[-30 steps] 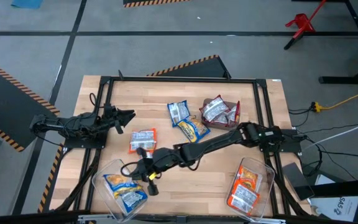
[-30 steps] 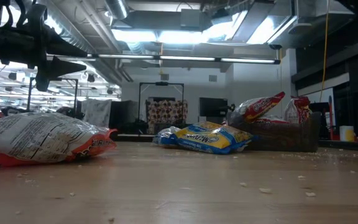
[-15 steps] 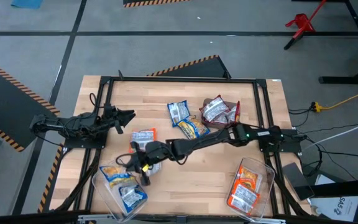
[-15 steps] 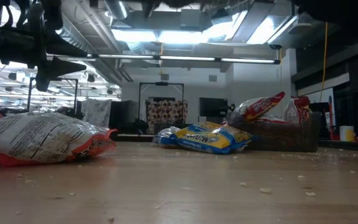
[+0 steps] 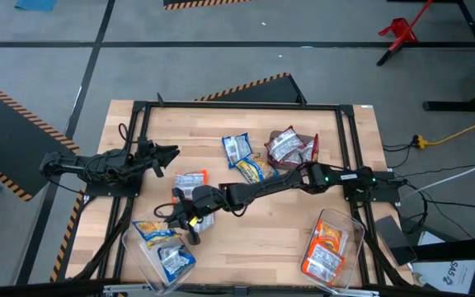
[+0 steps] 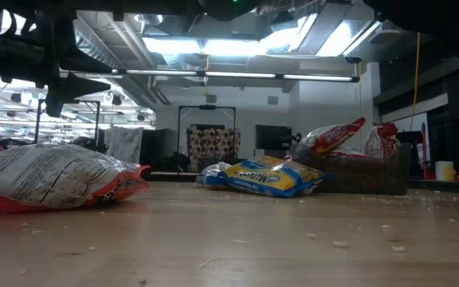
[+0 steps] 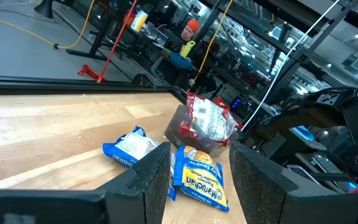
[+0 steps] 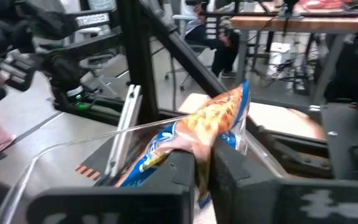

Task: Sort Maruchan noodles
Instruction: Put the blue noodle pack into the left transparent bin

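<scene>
My right gripper reaches across the table to the clear bin at the near left and is shut on a blue-yellow noodle packet above the bin's far part. A blue-white packet lies in that bin. On the table lie an orange-accented packet, a blue packet and a blue-yellow one. Red packets sit in a small brown box. My left gripper hovers open at the table's left side. My right gripper pinches the blue-yellow packet by its near end between the two fingers, which come level from the table's right. The packet sticks out ahead of the fingers over the bin's rim. Whether it rests on anything I cannot tell.
A second clear bin at the near right holds orange packets. The brown box stands right of the table's middle. A dark metal frame runs round the table. Bare wood lies between the two bins.
My right gripper drew back from over the bin's middle toward the far edge and slightly left, and the blue-yellow packet moved with it to the bin's far part. For the last half second it has moved slowly.
</scene>
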Motion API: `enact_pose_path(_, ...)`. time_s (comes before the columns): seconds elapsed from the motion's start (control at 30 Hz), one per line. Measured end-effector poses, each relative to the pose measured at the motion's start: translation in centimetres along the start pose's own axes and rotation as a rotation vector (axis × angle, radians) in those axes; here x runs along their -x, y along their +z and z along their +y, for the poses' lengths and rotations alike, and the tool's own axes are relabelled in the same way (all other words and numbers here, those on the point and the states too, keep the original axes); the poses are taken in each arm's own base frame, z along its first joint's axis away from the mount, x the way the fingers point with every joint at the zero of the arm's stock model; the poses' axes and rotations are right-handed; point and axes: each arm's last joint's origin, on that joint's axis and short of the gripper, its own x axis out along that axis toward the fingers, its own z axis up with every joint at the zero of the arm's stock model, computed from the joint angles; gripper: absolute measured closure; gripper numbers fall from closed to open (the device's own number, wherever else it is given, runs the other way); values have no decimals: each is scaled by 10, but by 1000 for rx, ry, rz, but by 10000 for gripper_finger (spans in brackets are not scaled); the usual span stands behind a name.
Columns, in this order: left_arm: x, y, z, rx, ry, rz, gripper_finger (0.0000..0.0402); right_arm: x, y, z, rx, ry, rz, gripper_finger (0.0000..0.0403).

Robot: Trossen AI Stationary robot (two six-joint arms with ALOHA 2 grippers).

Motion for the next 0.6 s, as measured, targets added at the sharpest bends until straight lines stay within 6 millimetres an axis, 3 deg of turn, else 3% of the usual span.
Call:
enact_pose_path(0.33,0,0,0,0,-1,1,243,-2,-8,-2,-14,34,15,231)
enact_pose_path(0.47,0,0,0,-1,-2,3,243,10,9,0,31,-4,117,210)
enact_pose_path(0.6,0,0,0,-1,-7,5,243,41,36,0,149,-176,350,211)
